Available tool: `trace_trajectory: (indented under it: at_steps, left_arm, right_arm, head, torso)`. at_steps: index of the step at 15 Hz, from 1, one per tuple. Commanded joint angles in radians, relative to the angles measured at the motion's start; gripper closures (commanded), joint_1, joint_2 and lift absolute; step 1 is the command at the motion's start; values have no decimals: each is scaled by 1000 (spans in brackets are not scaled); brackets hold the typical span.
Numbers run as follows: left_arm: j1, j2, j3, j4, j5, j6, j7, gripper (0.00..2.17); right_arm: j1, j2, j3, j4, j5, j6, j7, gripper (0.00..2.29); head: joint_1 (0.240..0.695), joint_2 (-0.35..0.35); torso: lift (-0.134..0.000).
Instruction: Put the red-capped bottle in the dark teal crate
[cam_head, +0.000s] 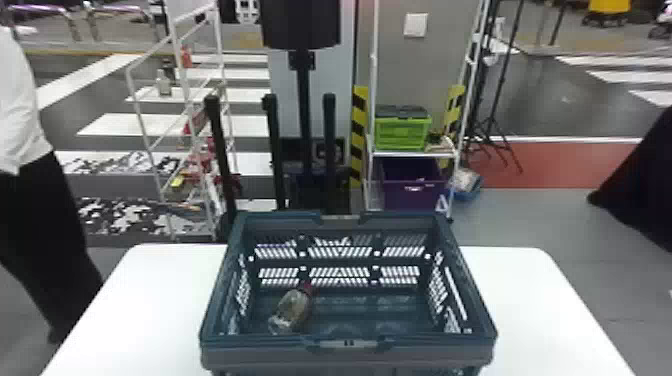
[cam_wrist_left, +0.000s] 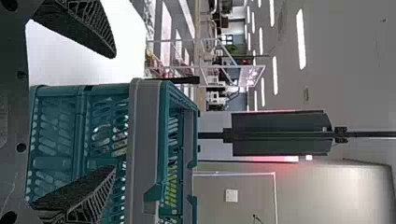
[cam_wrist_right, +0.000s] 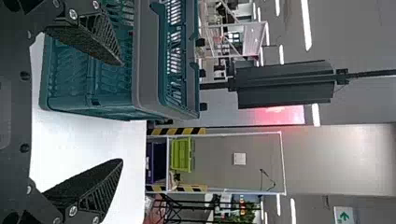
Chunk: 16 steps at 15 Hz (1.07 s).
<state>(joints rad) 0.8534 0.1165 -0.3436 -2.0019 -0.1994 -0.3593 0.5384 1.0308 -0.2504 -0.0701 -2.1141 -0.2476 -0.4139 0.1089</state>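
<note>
Clear red-capped bottle (cam_head: 289, 311) inside dark teal plastic crate (cam_head: 250, 356), lower centre of the head view. Bottle lies on the crate floor, left part, red cap toward the upper right of the frame. Crate sits upright on white table (cam_head: 150, 300), lower part of frame. Left gripper (cam_wrist_left: 114, 112): black fingers wide apart, crate in its wrist view. Right gripper (cam_wrist_right: 122, 112): fingers also wide apart, crate and table in its view. Lime-green crate (cam_head: 402, 134) above purple bin (cam_head: 411, 196) on a rack, right of upper centre, head view.
</note>
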Motion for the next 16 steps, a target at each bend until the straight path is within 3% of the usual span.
trace_trajectory:
  at_steps: [1, 16]
  left_arm:
    - [-2, -3, 0, -5, 0, 3, 0, 26]
    - [3, -3, -11, -6, 12, 3, -2, 26]
  right_arm:
    - [0, -9, 0, -1, -7, 2, 0, 151]
    - [-5, -13, 0, -10, -13, 33, 0, 151]
  head:
    - [499, 0]
    - [499, 0]
  torso:
    - [0]
    - [0]
